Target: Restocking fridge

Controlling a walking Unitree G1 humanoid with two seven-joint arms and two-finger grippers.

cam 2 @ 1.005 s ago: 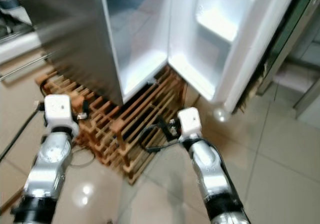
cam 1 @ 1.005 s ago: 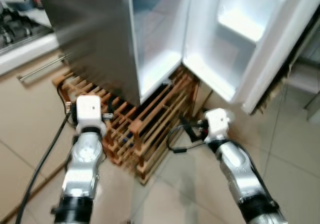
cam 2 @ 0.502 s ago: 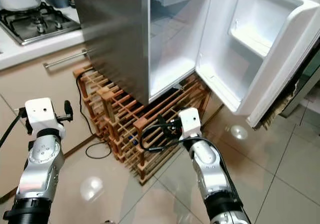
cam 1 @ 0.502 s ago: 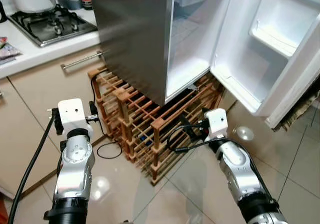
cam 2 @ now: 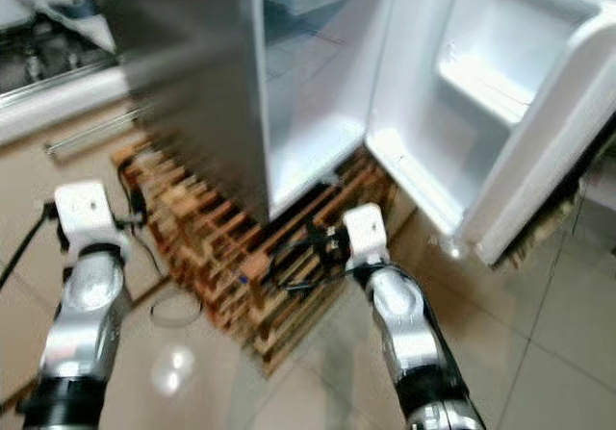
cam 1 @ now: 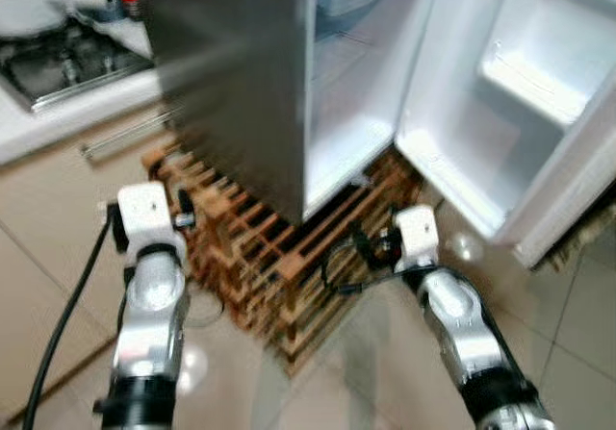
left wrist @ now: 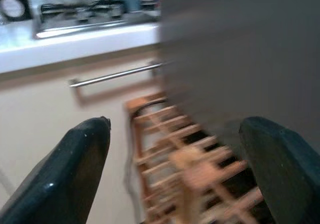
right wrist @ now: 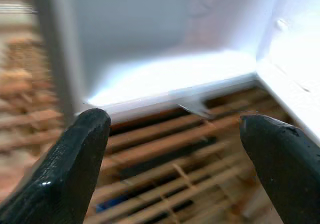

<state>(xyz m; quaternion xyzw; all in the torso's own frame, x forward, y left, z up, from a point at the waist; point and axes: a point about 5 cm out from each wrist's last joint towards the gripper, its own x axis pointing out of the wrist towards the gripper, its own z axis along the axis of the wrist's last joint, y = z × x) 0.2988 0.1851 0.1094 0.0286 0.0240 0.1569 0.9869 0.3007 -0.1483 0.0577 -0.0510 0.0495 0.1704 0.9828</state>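
My view has swung and blurred since a moment ago, and the open fridge [cam 1: 337, 93] stands ahead above my right gripper [right wrist: 175, 149], the nearer one, while both it and the left gripper [left wrist: 172, 174] hang spread and empty.

The fridge [cam 1: 231, 74] at upper centre wears a brushed, dull grey metal skin, while its open door [cam 1: 500, 113] at upper right is smooth, glossy white plastic inside. Under it the rack [cam 1: 279, 257] is bare, unvarnished wood slats. The floor [cam 1: 366, 372] along the bottom is glossy beige tile, catching reflections. Both arms are polished silver metal with matt white plastic wrist blocks; the left gripper's fingers [left wrist: 75, 174] look smooth, slightly shiny black.
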